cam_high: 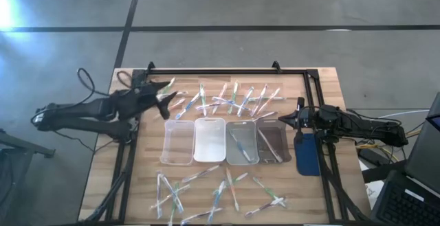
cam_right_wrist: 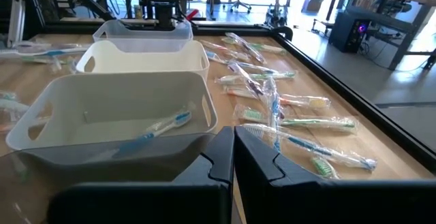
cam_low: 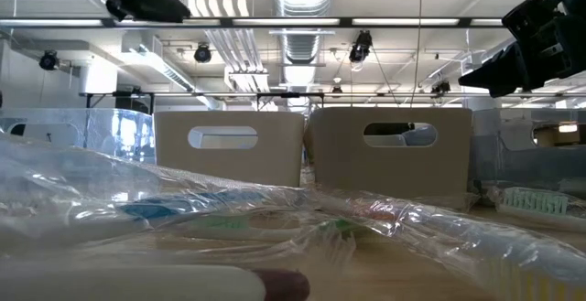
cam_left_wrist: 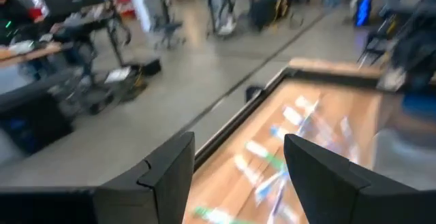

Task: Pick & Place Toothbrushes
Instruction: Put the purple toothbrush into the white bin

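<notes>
Wrapped toothbrushes lie loose in two groups on the wooden table: one along the far side (cam_high: pixel 230 99), one along the near side (cam_high: pixel 213 191). Between them stands a row of several trays (cam_high: pixel 177 142). One tray holds a blue toothbrush (cam_right_wrist: pixel 160 129), and its right neighbour (cam_high: pixel 273 143) holds another. My left gripper (cam_high: pixel 168 92) hangs open above the far group's left end with nothing between its fingers (cam_left_wrist: pixel 170 176). My right gripper (cam_high: pixel 285 121) is shut and holds nothing, just right of the tray row (cam_right_wrist: pixel 234 156).
A black frame rail (cam_high: pixel 227 71) runs along the table's far edge and down both sides. A blue pad (cam_high: pixel 307 154) lies under my right arm. In the low view, crinkled wrappers (cam_low: pixel 275 219) fill the foreground before the trays (cam_low: pixel 229 145).
</notes>
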### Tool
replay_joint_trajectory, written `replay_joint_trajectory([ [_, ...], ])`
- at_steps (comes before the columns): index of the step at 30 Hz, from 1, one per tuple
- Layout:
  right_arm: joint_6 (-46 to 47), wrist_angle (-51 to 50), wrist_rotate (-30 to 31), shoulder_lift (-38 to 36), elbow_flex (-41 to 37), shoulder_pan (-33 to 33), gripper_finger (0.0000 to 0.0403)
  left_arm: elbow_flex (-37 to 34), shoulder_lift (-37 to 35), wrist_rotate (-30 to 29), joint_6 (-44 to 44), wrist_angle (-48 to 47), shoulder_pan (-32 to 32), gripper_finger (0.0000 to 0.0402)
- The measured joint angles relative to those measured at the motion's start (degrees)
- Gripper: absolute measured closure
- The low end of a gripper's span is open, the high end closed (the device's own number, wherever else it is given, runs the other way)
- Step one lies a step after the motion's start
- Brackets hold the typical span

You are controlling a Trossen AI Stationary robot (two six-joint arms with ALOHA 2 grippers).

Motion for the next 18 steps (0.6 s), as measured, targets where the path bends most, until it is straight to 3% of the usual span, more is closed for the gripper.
replay_joint_trajectory([
  [10, 0.00, 0.00, 0.01, 0.04, 0.00, 0.00, 0.0394, 12.18, 12.85, 1.21, -3.41, -17.98, 15.14, 0.0170],
  [18, 0.00, -0.02, 0.02, 0.04, 0.01, 0.00, 0.0394, 18.70, 23.76, 7.33, -1.09, -26.06, 24.38, 0.0170],
])
